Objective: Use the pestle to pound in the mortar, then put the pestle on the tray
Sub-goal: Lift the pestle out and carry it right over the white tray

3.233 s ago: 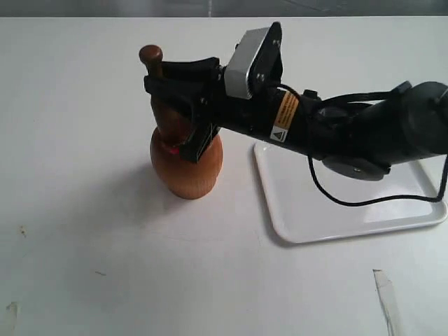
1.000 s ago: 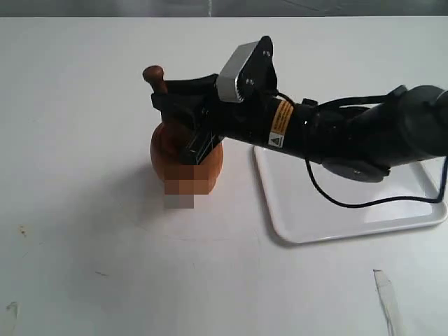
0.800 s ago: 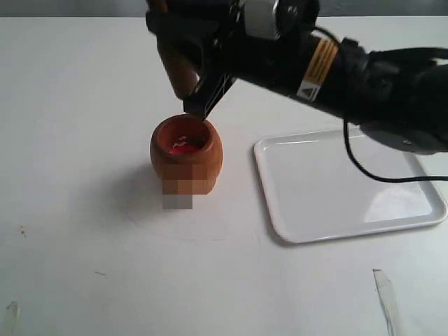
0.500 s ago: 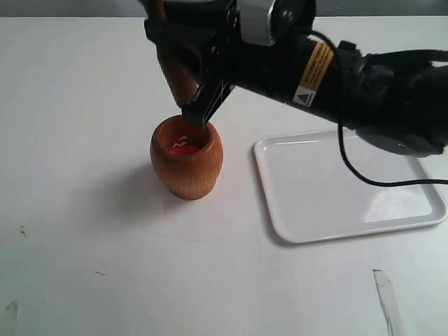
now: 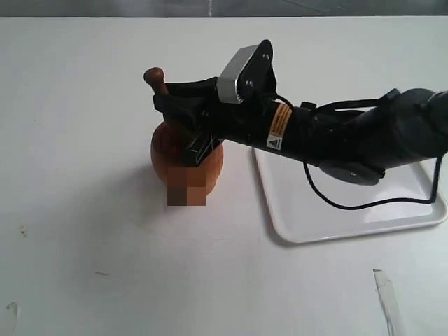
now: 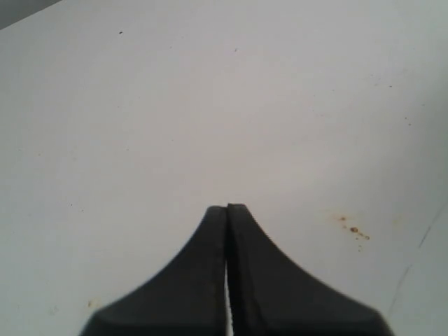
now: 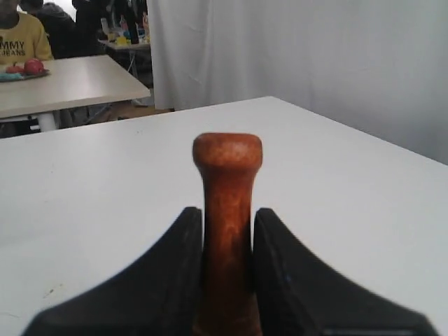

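White tabletop [image 5: 84, 266]: lying closest to me, showing only a few small marks and a pale strip [image 5: 386, 297] near the front right.
Left gripper [image 6: 227, 210]: hanging over plain table in its own camera, its fingers pressing flat together with nothing between them. I am not finding it in the wide view, so I am guessing it is parked clear of the work.
Mortar [image 5: 162, 155]: standing upright on the table, part of its front blurred out. The arm is hiding whatever is inside.
Tray [image 5: 336, 217]: lying flat just right of the mortar, not touching it, with nothing resting on it. I am reading that closeness as giving the pestle a short trip later.
Right gripper [image 7: 227, 217]: reaching in from the right, over the tray's far left corner, its fingers clamping both sides of the pestle's slim neck just under the knob. That high grip is likely leaving the thick end free to go into the cup.
Pestle [image 5: 155, 77]: running down into the mortar's mouth, leaning a little to the left, its knob poking out above the fingers.
Stage: pounding is looking under way; the pestle is not yet going to the tray.
Far edge: a dark band is closing off the table behind everything.
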`<state>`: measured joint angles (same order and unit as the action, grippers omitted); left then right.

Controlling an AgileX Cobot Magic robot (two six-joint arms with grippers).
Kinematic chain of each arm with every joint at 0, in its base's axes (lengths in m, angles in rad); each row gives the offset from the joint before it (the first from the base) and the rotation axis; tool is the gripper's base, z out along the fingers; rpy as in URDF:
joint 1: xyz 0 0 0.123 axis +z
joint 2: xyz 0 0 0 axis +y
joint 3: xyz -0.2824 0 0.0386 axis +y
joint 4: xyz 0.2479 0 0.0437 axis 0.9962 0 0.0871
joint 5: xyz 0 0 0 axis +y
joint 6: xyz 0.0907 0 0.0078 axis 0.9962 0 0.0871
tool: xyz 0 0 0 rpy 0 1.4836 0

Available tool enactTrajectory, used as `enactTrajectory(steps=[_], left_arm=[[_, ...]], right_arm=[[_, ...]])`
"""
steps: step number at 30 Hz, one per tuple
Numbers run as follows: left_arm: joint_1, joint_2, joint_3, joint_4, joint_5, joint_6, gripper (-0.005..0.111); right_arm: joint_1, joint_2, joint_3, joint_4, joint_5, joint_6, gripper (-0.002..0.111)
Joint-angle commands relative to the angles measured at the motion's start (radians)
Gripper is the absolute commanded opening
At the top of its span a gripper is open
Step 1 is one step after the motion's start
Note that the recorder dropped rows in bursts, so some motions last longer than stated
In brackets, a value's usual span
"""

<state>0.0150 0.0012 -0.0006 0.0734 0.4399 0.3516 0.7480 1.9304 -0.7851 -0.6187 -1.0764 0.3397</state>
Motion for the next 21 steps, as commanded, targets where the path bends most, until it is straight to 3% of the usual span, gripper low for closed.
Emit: enactTrajectory(steps=[1, 10, 14, 18, 21], left_arm=[[-0.008, -0.001, 0.001, -0.007, -0.003, -0.008, 0.000], [-0.008, -0.001, 0.001, -0.007, -0.003, -0.008, 0.000], [-0.008, -0.001, 0.001, -0.007, -0.003, -0.008, 0.000], [-0.008, -0.001, 0.001, -0.007, -0.003, -0.008, 0.000], [-0.008, -0.001, 0.001, -0.007, -0.003, -0.008, 0.000]], right_arm=[[-0.001, -0.218, 0.004, -0.011, 0.143, -0.025, 0.000], [-0.001, -0.636, 0.004, -0.174, 0.764, -0.015, 0.000], [-0.001, -0.729, 0.004, -0.189, 1.123, -0.015, 0.000], [-0.001, -0.747, 0.004, -0.079, 1.438, -0.043, 0.000], [-0.001, -0.714, -0.028, 0.213, 1.707, -0.340, 0.000]])
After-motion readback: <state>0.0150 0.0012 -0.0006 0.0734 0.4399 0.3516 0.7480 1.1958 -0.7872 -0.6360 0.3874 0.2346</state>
